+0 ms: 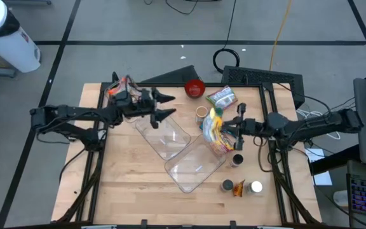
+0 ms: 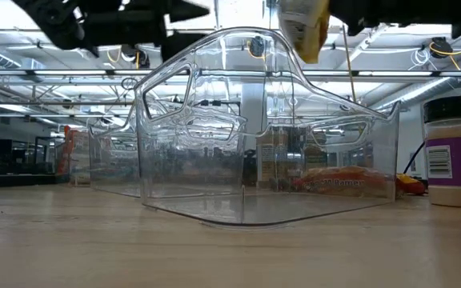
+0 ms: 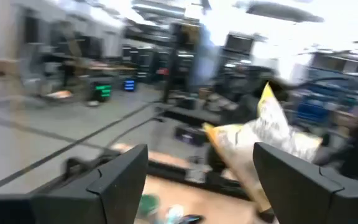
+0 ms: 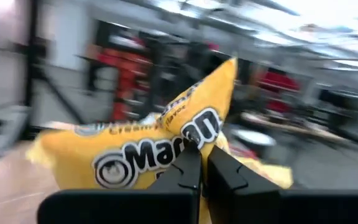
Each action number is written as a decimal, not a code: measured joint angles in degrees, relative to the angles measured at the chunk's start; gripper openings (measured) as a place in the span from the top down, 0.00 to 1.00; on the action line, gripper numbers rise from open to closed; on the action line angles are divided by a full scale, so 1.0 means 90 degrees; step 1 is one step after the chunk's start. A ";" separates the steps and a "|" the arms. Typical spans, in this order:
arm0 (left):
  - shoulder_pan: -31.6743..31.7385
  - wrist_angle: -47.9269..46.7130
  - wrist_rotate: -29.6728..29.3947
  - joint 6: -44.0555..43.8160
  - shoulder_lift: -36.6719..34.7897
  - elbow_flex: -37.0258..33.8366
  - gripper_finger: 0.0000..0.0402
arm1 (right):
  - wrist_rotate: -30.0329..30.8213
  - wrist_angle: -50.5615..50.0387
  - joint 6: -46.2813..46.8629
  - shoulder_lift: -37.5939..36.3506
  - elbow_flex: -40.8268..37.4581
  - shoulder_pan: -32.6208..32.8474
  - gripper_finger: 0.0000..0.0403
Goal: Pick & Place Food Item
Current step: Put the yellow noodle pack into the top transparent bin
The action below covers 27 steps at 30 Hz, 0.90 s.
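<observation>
My right gripper is shut on a yellow snack bag, held in the air over the right side of the table, above the nearer of two clear plastic bins. The bag also shows in the right wrist view, the left wrist view and at the top of the low view. My left gripper is open and empty, raised above the far end of the farther clear bin. My right gripper pinches the yellow bag at its edge between its two closed fingers, coming level from the table's right. The bag stands out leftward from the fingertips, lifted clear of the table and the bins.
A red bowl and a green packet lie at the far edge. A small jar stands near the bag. Spice jars stand at the near right, and two show in the low view. Orange items lie at far left.
</observation>
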 joint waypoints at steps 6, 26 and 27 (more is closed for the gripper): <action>-0.0281 -0.0003 0.1060 0.0201 0.0730 0.0914 0.29 | -0.2951 0.0239 0.0698 0.0000 -0.0036 -0.0466 1.00; -0.1046 -0.0773 0.2763 0.0569 0.3339 0.3589 0.30 | -0.5042 0.1137 0.1462 0.0287 -0.0036 -0.1003 1.00; -0.1046 -0.0768 0.2818 0.0589 0.3406 0.3658 0.30 | -0.5039 0.1123 0.1494 0.0308 -0.0036 -0.1027 1.00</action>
